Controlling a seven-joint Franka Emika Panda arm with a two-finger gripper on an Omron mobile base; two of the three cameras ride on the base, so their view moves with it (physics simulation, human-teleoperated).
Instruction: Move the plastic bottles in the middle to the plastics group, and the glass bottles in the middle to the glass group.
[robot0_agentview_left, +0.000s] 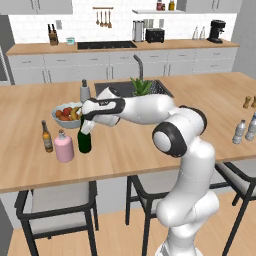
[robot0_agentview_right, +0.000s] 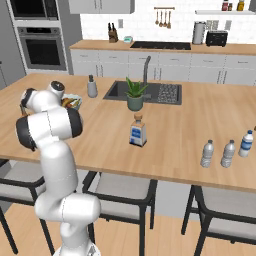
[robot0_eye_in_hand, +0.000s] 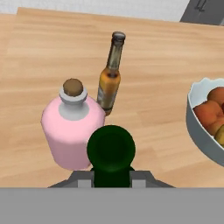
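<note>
One green wine bottle (robot0_agentview_left: 84, 141) is clamped in the claw (robot0_agentview_left: 88, 126), which grips it by the neck, and it stands upright with its base at or just above the table (robot0_agentview_left: 130, 150) (can't tell which). It's just beside the pink flask (robot0_agentview_left: 63, 146), at about the flask's 3 o'clock in the left base view, and the brown beer bottle (robot0_agentview_left: 46, 137) with the yellow label is a bit further out at 9 o'clock. From the hand camera you look straight down the green bottle (robot0_eye_in_hand: 110, 150): the pink flask (robot0_eye_in_hand: 72, 129) sits at 10 o'clock from it, nearly touching, the beer bottle (robot0_eye_in_hand: 110, 74) at 12 o'clock behind, and the white fruit bowl (robot0_eye_in_hand: 202, 127) off at 3 o'clock.

Over in the right base view, the squarish clear bottle with the blue label and tan stopper (robot0_agentview_right: 137, 131) is alone mid-table, in front of the potted plant (robot0_agentview_right: 134, 94) by the sink (robot0_agentview_right: 150, 92). Three pale see-through bottles are grouped at the table's right end: two greyish ones (robot0_agentview_right: 207, 153) (robot0_agentview_right: 228, 153) side by side and one with a blue band (robot0_agentview_right: 245, 143) a little behind them at 2 o'clock.
</note>
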